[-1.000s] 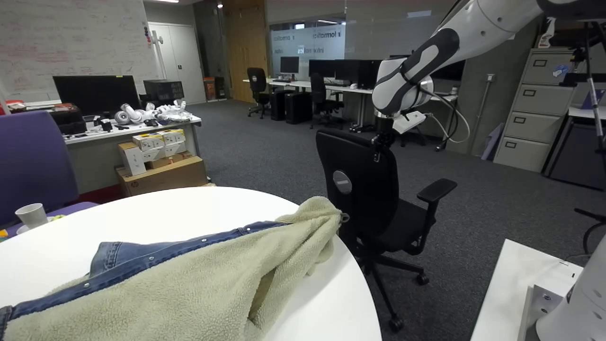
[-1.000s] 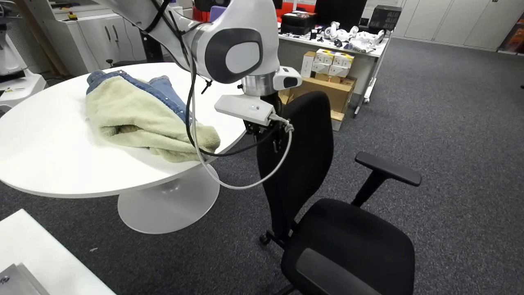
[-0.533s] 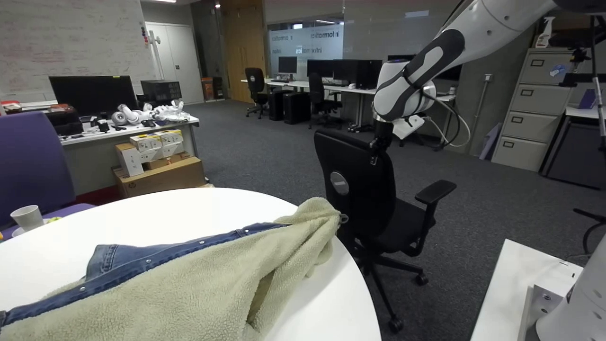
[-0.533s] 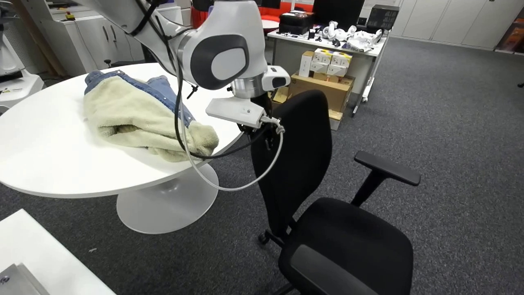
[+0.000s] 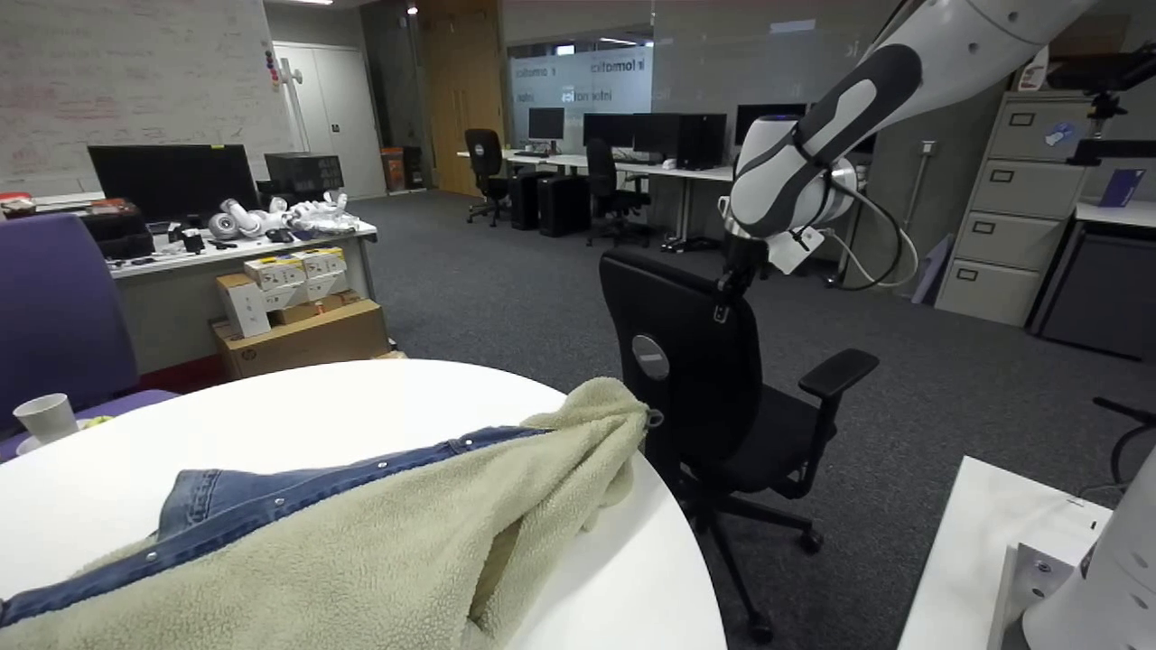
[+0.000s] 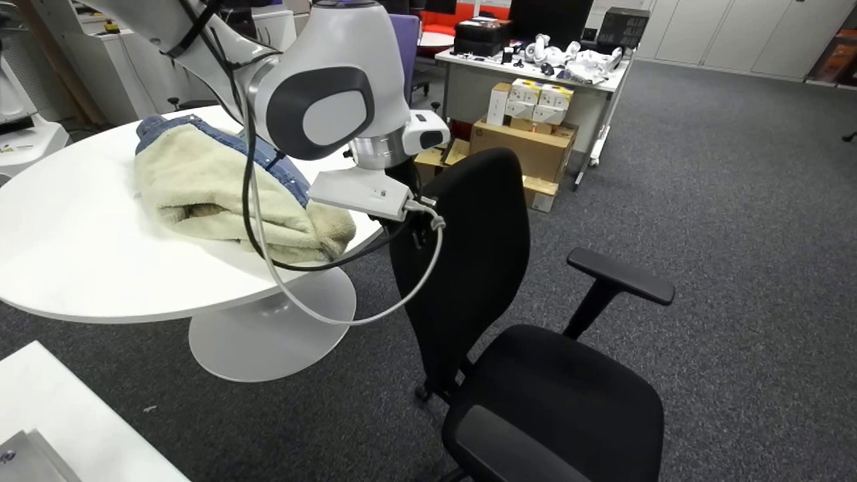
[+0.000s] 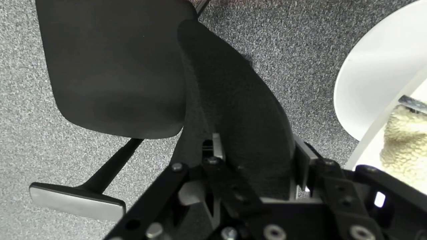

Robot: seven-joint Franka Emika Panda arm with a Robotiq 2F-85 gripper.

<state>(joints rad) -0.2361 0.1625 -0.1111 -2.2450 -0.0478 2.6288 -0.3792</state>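
Black chair has shifted on carpet beside the round table.

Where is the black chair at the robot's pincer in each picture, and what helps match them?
In an exterior view: the chair, right of centre, rear facing us.
In an exterior view: the chair, middle to lower right, seat clearly visible.
In the wrist view: the chair, middle and left.
Shared landmark: the fleecy jacket, left in both exterior views, at the wrist view's right edge.

In an exterior view: near, across round white table; in an exterior view: steeper, onto black fabric office chair; both pieces shared. Wrist view: close, downward.
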